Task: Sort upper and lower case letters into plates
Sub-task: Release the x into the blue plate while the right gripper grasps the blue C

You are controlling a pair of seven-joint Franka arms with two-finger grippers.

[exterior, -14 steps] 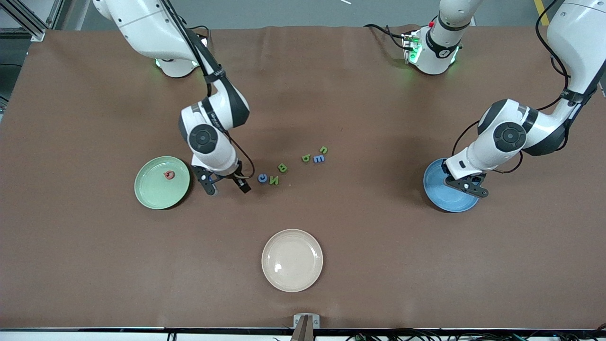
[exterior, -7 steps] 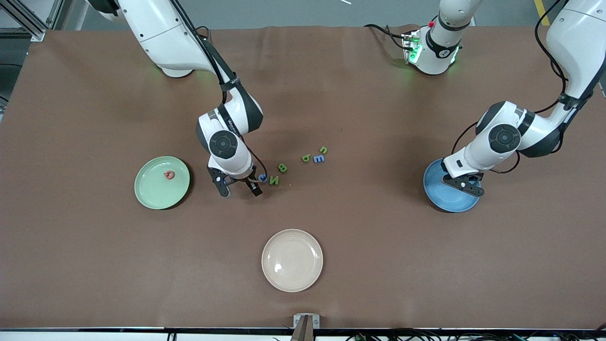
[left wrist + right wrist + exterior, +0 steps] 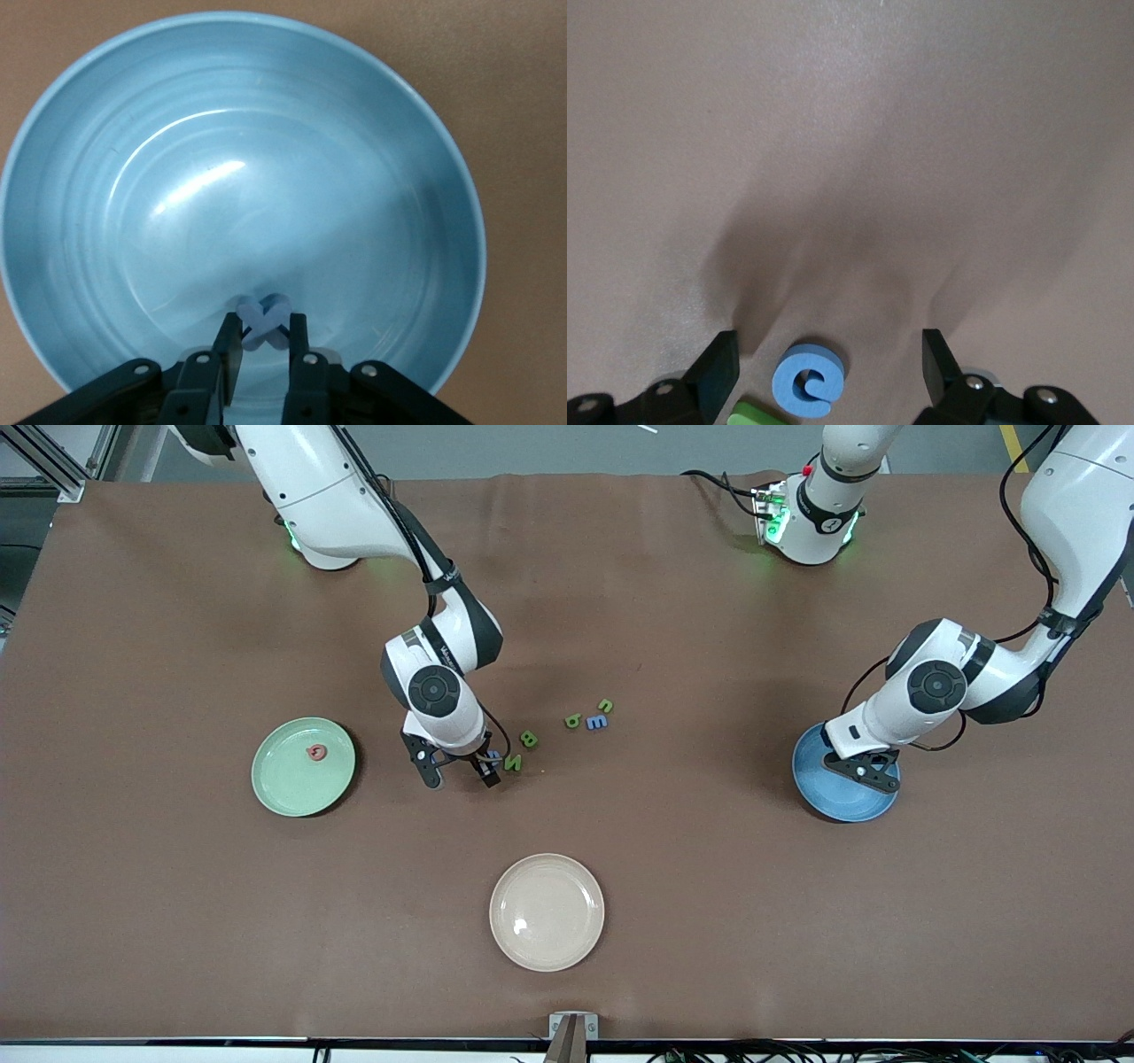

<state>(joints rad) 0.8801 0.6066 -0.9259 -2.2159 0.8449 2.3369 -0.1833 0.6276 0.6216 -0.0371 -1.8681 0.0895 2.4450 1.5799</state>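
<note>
The right gripper (image 3: 459,773) is standing low near the tabletop's middle, jaws wide around the blue "e" (image 3: 808,381). The green N (image 3: 513,762) is lying just beside it, so a closing finger could be catching or nudging it. Toward the left arm's end, the left gripper (image 3: 262,335) is pinching a pale-blue X (image 3: 264,320) over the blue plate (image 3: 106,115); releasing high could be bouncing it out.

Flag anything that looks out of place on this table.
Only the cream plate stands out: it holds nothing and sits apart, nearer the front camera than the letters. Nothing looks spilled or damaged.
</note>
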